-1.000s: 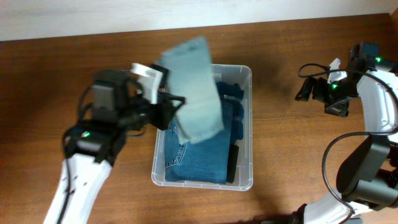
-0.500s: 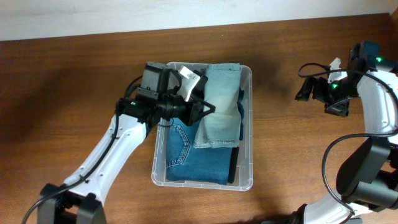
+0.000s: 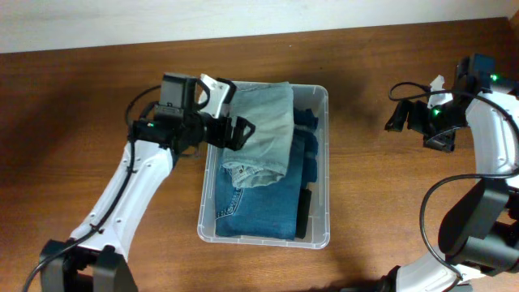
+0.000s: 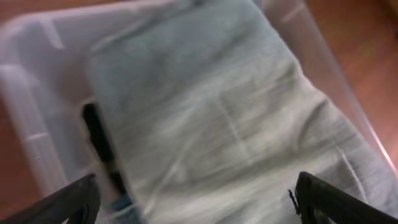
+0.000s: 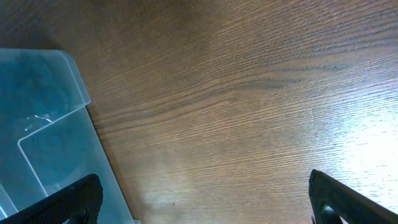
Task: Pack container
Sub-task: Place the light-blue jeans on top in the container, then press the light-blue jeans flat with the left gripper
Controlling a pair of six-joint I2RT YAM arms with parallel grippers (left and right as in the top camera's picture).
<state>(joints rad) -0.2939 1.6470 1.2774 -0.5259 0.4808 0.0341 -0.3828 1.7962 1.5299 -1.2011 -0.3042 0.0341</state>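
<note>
The container (image 3: 325, 174) is a clear plastic bin in the middle of the table. A folded pale-blue pair of jeans (image 3: 272, 126) lies loose in its far left part, on top of darker blue jeans (image 3: 259, 203). My left gripper (image 3: 233, 128) hovers at the bin's left rim beside the pale jeans, jaws wide open, holding nothing. In the left wrist view the pale jeans (image 4: 217, 112) fill the space ahead of the open left gripper (image 4: 199, 208). My right gripper (image 3: 399, 116) is open over bare wood to the right of the bin, and the right wrist view shows this right gripper (image 5: 205, 208) empty.
A black strip (image 3: 304, 212) lies along the right inner side of the bin. The bin's corner (image 5: 37, 124) shows at the left of the right wrist view. Brown wooden table (image 3: 389, 211) surrounds the bin, with a pale wall edge at the back.
The left gripper carried the pale jeans down into the bin, opened and let them go, then drew back leftward to the rim. The right arm stayed still.
</note>
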